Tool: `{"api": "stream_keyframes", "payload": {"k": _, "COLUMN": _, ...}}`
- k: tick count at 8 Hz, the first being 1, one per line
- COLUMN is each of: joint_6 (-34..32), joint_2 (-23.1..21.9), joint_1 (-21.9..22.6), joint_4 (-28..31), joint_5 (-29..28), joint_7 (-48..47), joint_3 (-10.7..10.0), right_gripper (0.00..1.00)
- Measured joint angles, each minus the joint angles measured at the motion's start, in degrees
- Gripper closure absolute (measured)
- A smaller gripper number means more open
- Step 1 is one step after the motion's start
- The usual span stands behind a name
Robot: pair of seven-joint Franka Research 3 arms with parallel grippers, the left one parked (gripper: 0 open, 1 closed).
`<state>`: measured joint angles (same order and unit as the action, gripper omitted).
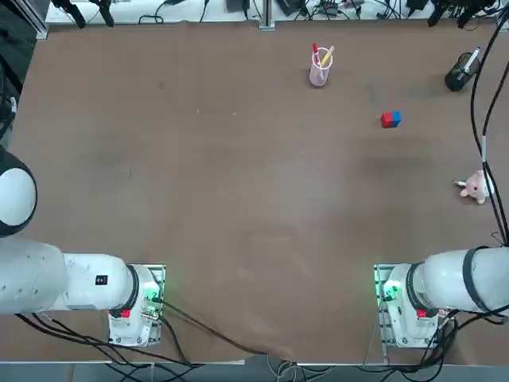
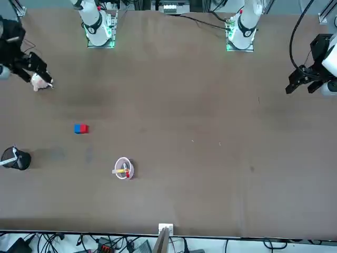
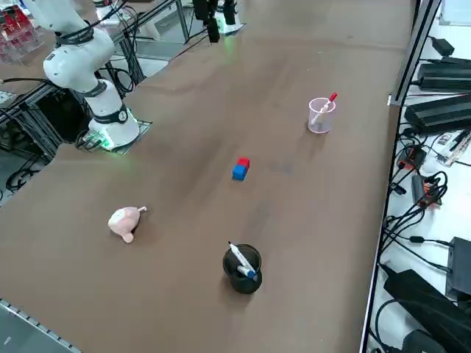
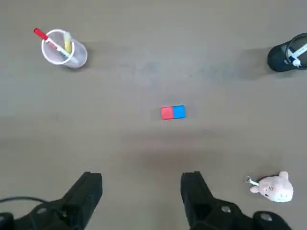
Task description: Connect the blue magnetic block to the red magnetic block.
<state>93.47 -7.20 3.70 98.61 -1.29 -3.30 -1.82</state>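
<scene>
The blue magnetic block (image 4: 179, 112) and the red magnetic block (image 4: 167, 112) lie side by side on the brown table, touching each other as one small bar. In the top view the red block (image 1: 386, 119) and the blue block (image 1: 395, 118) sit at the far right of the table. In the right side view the red block (image 3: 243, 163) and the blue block (image 3: 239, 173) lie mid-table. My right gripper (image 4: 141, 179) hangs high above the table, well back from the pair. It is open, with nothing between its fingers (image 4: 91, 184).
A clear cup (image 1: 320, 68) with a red and a yellow pen stands at the far side. A black pen holder (image 1: 460, 73) is at the far right corner. A pink plush toy (image 1: 475, 188) lies near the right edge.
</scene>
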Motion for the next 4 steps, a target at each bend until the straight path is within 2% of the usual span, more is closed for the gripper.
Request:
{"api": "stream_keyframes", "payload": {"k": 1, "joint_6": -0.29, "joint_2": -0.36, "joint_1": 2.01, "joint_4": 0.01, "joint_5": 0.1, "joint_7": 0.45, "joint_3": -1.65, "right_gripper": 0.0}}
{"api": "stream_keyframes", "payload": {"k": 2, "joint_6": -0.37, "joint_2": -0.57, "joint_1": 2.74, "joint_4": 0.01, "joint_5": 0.1, "joint_7": 0.85, "joint_3": -2.44, "right_gripper": 0.0}}
{"api": "stream_keyframes", "payload": {"k": 4, "joint_6": -0.49, "joint_2": -0.77, "joint_1": 2.87, "joint_4": 0.01, "joint_5": 0.1, "joint_7": 1.21, "joint_3": -2.78, "right_gripper": 0.0}}
